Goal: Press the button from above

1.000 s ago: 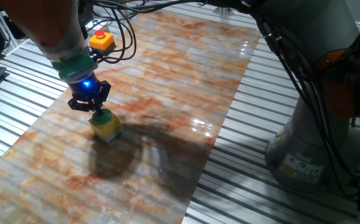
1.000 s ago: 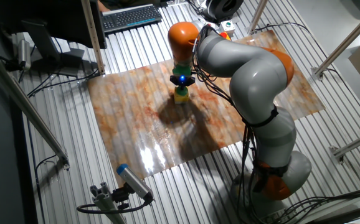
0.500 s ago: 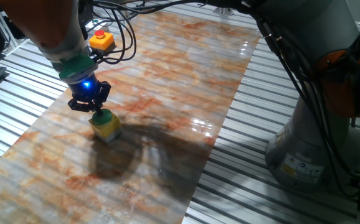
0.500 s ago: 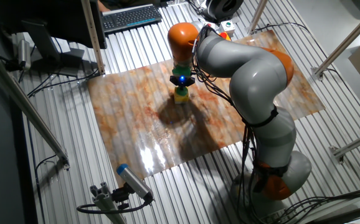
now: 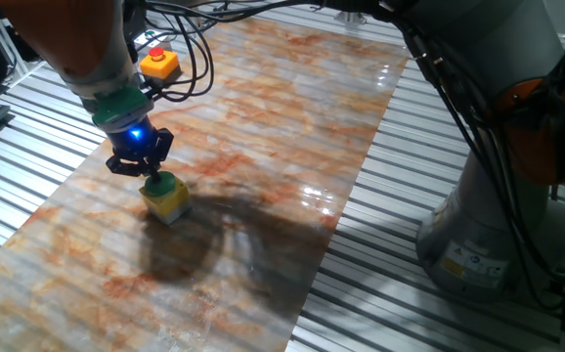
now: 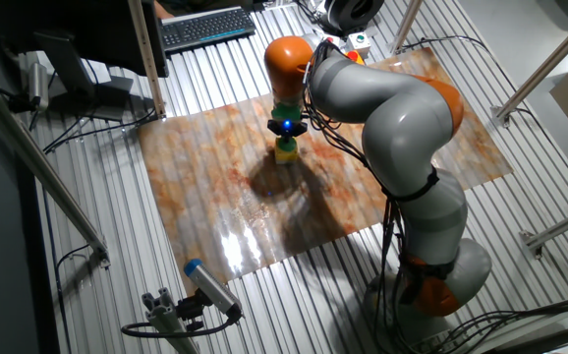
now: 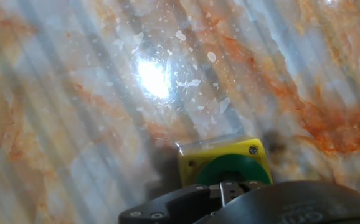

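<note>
The green dome button (image 5: 166, 182) sits on its small yellow box (image 5: 170, 202) on the marbled board. My gripper (image 5: 152, 172) stands straight over it, fingertips down on the dome's top. In the hand view the button (image 7: 233, 172) and yellow box (image 7: 195, 163) lie right under the gripper (image 7: 222, 186), whose two fingertips meet along a thin seam, so it is shut. In the other fixed view the green button shows below the gripper (image 6: 286, 136), on top of the yellow box (image 6: 285, 155).
An orange box with a red button (image 5: 159, 65) stands at the board's far left, with black cables (image 5: 193, 61) looped beside it. The marbled board (image 5: 273, 127) lies on a slatted metal table. The robot's base (image 5: 483, 225) is at the right. A keyboard (image 6: 208, 27) lies beyond the board.
</note>
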Robot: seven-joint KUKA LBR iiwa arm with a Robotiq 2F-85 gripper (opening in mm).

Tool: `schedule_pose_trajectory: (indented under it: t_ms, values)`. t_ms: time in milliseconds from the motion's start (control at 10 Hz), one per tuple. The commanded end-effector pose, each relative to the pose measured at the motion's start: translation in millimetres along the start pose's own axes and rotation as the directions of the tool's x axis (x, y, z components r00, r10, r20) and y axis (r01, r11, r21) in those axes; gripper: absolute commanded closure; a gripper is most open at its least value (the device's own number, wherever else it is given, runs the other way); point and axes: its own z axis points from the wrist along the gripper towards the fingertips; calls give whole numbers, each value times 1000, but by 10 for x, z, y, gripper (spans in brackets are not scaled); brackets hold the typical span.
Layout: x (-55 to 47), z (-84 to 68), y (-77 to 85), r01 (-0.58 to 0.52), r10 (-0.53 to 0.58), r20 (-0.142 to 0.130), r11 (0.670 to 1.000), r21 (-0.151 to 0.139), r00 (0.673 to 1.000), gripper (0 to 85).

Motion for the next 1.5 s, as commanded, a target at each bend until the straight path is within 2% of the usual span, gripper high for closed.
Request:
schedule_pose_trajectory:
  t_ms: [0,600,1400]
  values:
    - [7,4,-4,0,0,-1,1000,1,1000,850]
    - [34,-82,-33,5,-5,-6,1000,3,1000,850]
    - [38,-310,-125,14,-14,-16,1000,4,1000,850]
